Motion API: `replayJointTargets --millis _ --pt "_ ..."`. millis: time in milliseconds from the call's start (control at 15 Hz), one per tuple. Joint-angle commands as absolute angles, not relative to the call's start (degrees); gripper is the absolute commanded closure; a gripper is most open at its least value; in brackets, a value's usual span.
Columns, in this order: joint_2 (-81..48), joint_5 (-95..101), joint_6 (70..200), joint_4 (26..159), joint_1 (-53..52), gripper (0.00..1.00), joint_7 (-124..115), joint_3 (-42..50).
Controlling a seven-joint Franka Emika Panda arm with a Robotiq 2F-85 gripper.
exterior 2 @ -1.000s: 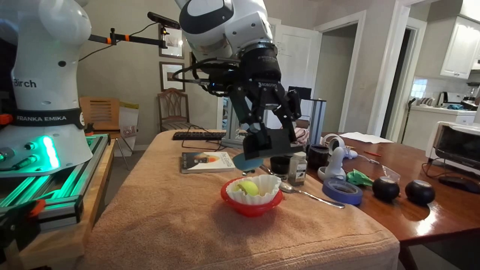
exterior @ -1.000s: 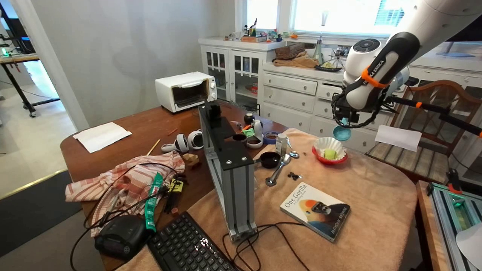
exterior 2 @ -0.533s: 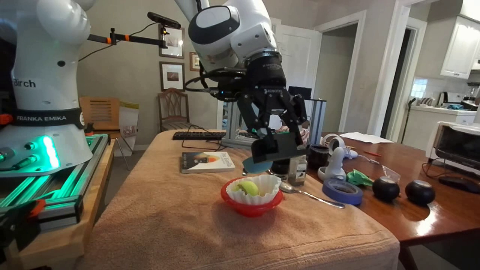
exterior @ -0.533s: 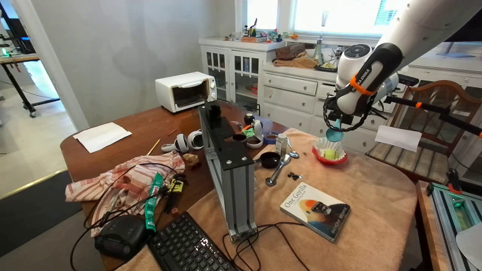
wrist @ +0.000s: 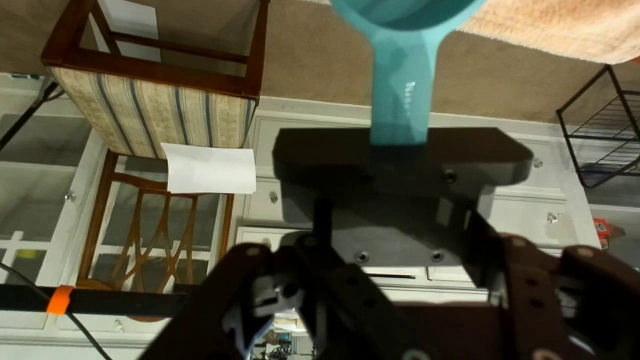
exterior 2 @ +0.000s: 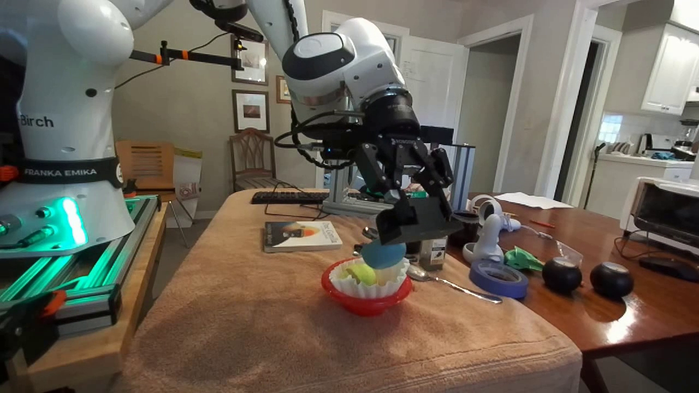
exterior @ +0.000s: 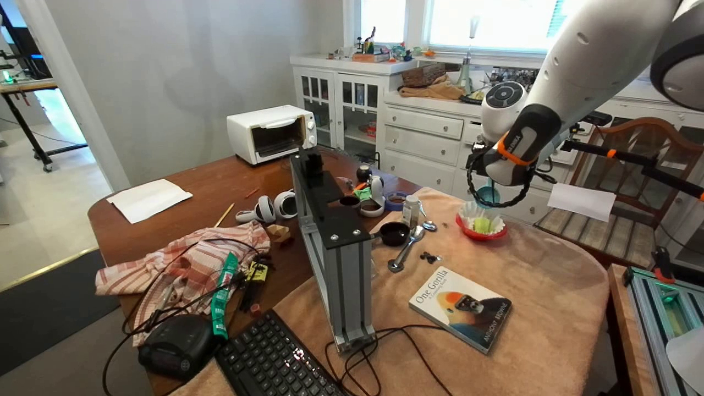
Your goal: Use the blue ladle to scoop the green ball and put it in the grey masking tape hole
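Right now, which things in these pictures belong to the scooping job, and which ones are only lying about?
Belong to the job:
blue ladle, held by the gripper
green ball
white fluted liner, with the ball inside
red bowl, under the liner
blue tape roll, perhaps the target, though not grey

Just lying about:
book
keyboard
striped cloth
metal spoon

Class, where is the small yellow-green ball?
In an exterior view, right of centre, the ball sits inside the white fluted liner in the red bowl.

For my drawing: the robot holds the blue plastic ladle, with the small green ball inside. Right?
The ladle is held, but the ball isn't inside: both exterior views show it in the fluted white liner in the round red bowl.
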State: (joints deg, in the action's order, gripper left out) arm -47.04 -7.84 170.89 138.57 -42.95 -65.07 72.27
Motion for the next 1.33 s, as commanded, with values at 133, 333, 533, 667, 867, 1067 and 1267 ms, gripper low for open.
replayJointTargets --millis 133,333,533,667,867,1067,1267 --pt "-53.4 -9.9 174.3 138.3 -43.9 0.65 -64.3 70.6" --pt "-55.3 -10.3 175.5 138.1 -43.9 0.65 -63.9 69.1" --pt "-57.5 -10.8 176.9 138.0 -44.4 0.65 -63.3 68.3" --pt "-58.9 -11.1 178.1 137.9 -44.7 0.65 -62.6 68.2" --pt "-60.8 -11.8 179.6 138.0 -45.2 0.65 -61.0 68.0" --pt "-63.0 -13.2 181.0 137.9 -45.7 0.65 -59.6 67.7" --pt "-66.1 -15.2 181.7 137.7 -46.7 0.65 -59.1 67.6"
